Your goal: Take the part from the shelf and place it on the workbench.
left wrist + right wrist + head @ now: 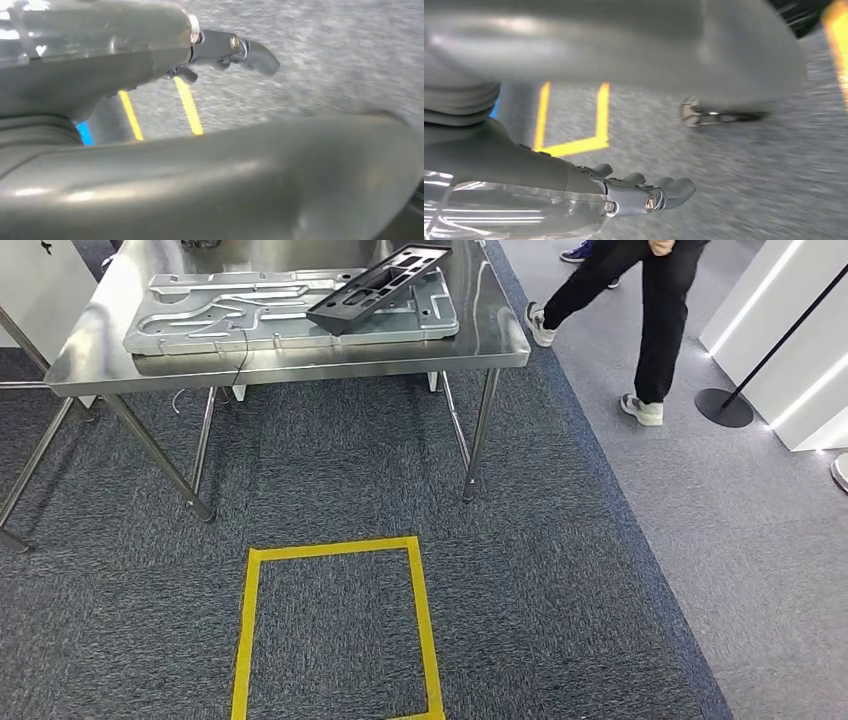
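While both arms hang low over the blue-grey carpet [560,570], the black rectangular part with cut-out slots [378,287] lies tilted on the shiny stainless-steel surface [480,330], its near end on a large silver-grey moulded metal plate [200,315] and its far end raised. The plate lies flat and covers most of the surface. A thin dark cable [240,360] runs off the plate and over the near edge.

Left hand [220,50]: fingers apart and gently curled, holding nothing, above the carpet. Right hand [644,192]: same posture, fingers spread, holding nothing.

A yellow tape rectangle [335,625] marks the carpet near the surface's legs. A person in black trousers and white shoes [645,330] stands beside the right end of the surface, on the lighter grey floor [760,540].
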{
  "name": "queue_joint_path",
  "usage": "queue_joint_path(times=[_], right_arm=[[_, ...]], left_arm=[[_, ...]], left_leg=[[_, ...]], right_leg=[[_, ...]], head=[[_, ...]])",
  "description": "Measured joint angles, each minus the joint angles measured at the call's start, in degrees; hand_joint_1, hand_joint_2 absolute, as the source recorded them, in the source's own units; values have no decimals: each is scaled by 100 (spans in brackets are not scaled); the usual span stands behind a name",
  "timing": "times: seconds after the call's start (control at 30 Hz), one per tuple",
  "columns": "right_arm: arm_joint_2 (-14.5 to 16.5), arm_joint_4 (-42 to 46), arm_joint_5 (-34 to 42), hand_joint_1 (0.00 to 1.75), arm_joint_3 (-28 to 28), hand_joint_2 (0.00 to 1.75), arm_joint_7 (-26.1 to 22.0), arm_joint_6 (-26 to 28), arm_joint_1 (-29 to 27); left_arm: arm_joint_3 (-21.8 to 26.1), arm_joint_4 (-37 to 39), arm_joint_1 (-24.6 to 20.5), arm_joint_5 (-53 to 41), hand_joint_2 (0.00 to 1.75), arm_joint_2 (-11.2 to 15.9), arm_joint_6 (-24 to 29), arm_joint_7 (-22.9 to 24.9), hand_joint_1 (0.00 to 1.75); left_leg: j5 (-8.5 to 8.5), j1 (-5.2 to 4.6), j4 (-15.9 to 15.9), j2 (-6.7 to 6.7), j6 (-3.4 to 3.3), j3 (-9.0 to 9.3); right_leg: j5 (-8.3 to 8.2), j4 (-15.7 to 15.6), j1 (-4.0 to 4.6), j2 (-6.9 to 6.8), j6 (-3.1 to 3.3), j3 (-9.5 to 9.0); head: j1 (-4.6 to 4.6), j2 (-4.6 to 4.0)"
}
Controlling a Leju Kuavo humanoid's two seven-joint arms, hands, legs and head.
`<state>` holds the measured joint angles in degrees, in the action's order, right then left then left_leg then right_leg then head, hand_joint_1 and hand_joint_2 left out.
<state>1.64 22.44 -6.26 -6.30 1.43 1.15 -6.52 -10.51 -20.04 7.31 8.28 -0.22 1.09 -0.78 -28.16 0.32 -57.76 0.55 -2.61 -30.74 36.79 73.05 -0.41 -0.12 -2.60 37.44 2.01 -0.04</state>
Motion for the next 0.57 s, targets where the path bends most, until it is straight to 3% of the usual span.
queue_joint_path(times=[0.03,0.07,0.13,0.2,0.27,0.37,0.4,0.5,0.57], right_arm=[[-2,-72,44,0,31,175,-7,-8,-95],[-7,-154,86,0,62,175,-15,-15,-192],[-22,-336,159,0,120,175,-33,-24,-390],[-44,-508,244,0,188,87,-47,-34,-541],[-67,-591,356,0,269,0,-64,-44,-622],[-86,-484,499,0,373,0,-102,-82,-574],[-87,-407,523,0,395,44,-114,-95,-506],[-90,-133,547,0,442,175,-136,-116,-228],[-90,27,552,0,461,175,-139,-120,-82]], left_arm=[[61,-84,-65,-60,0,0,-12,4,0],[123,-185,-133,-116,0,0,-20,8,0],[235,-415,-283,-216,0,0,-31,13,0],[366,-640,-414,-332,0,1,-37,17,0],[519,-764,-470,-485,0,3,-44,21,0],[707,-741,-346,-681,0,11,-54,46,0],[746,-691,-263,-713,0,14,-60,55,0],[817,-442,36,-762,0,16,-82,75,0],[848,-291,201,-773,0,17,-89,83,0]], left_leg=[[0,-6,-1,2,0,0],[-1,-11,-1,4,1,6],[-6,-19,0,-1,9,24],[-15,-33,1,-8,47,27],[-22,-34,12,0,113,24],[-142,-29,-122,1,209,3],[-289,-25,-342,-10,231,-88],[-820,10,-1398,-27,286,-603],[-863,24,-1671,-27,309,-743]], right_leg=[[-21,108,1,0,3,59],[-151,-17,2,0,15,6],[-570,-813,13,-2,74,-370],[-815,-1463,49,-15,143,-678],[-844,-1588,86,-13,194,-735],[-909,-1697,46,9,302,-766],[-929,-1731,27,11,331,-771],[-932,-1734,29,2,355,-759],[-926,-1729,29,-15,349,-758]], head=[[0,0],[0,0],[0,0],[0,0],[-1,0],[-1,0],[0,0],[0,0],[0,0]])
